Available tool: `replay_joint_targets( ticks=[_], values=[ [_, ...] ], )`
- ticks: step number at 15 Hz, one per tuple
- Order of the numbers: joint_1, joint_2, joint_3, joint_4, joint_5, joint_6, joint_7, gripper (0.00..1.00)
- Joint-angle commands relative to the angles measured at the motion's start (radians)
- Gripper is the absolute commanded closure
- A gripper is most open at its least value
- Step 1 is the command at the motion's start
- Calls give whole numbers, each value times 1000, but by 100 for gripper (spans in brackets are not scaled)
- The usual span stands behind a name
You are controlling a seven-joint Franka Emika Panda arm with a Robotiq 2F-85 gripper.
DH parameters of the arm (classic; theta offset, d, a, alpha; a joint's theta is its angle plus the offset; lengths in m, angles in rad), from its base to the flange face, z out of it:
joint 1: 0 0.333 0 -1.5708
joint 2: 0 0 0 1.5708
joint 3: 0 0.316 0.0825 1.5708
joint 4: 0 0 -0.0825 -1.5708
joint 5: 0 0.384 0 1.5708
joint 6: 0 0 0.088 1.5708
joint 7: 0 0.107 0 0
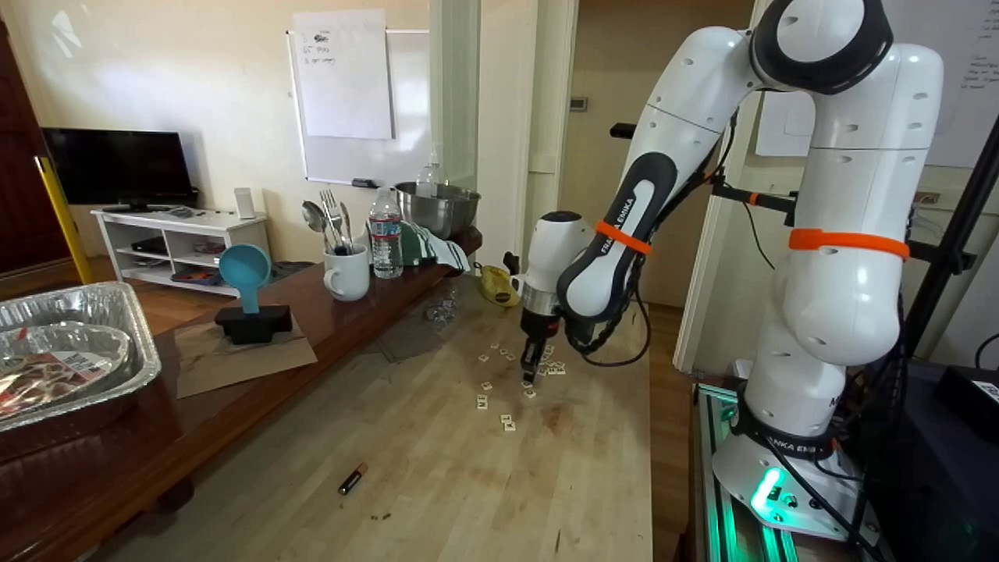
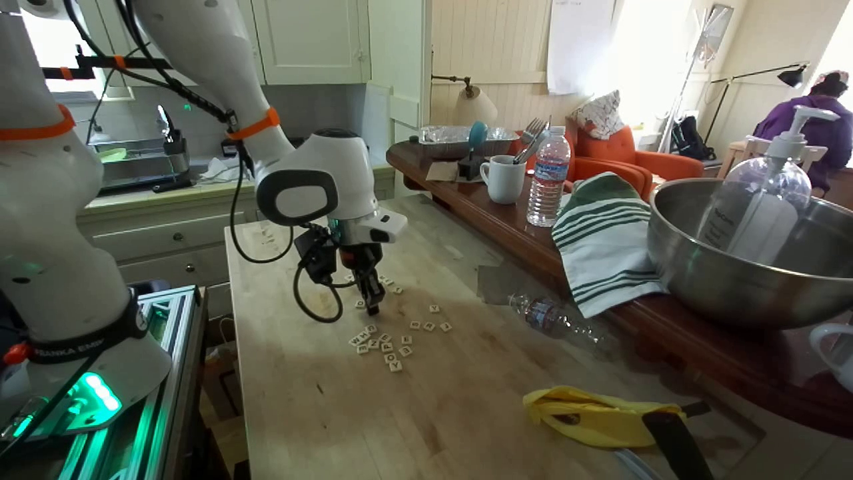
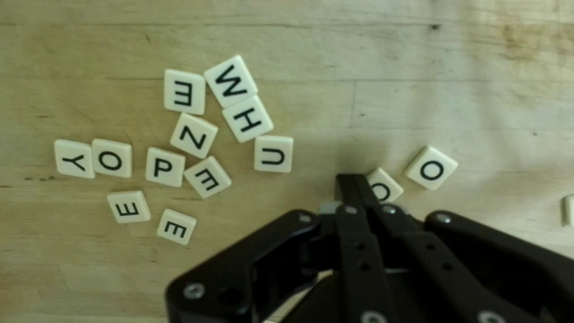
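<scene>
My gripper points down at the light wooden table, its two dark fingers pressed together with nothing between them. Beside the fingertips lies a cream letter tile marked O, its left part covered by a finger. Slightly farther right is another O tile. To the left in the wrist view are a U tile, an H tile, a W tile and several more, including a Z or N tile. In both exterior views the gripper stands low among scattered tiles.
A battery lies on the table. A clear plastic bottle and a yellow bag lie along the far side. On the raised dark counter stand a cutlery mug, a water bottle, a steel bowl and foil trays.
</scene>
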Motion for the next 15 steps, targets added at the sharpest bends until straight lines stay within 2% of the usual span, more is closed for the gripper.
replay_joint_targets(
  ticks=[1, 10, 15],
  values=[
    [12, 36, 15, 0, 28, 26, -32, 100],
    [18, 20, 30, 1, 33, -19, -55, 100],
    [14, -22, -7, 1, -60, -35, -5, 100]
  ],
)
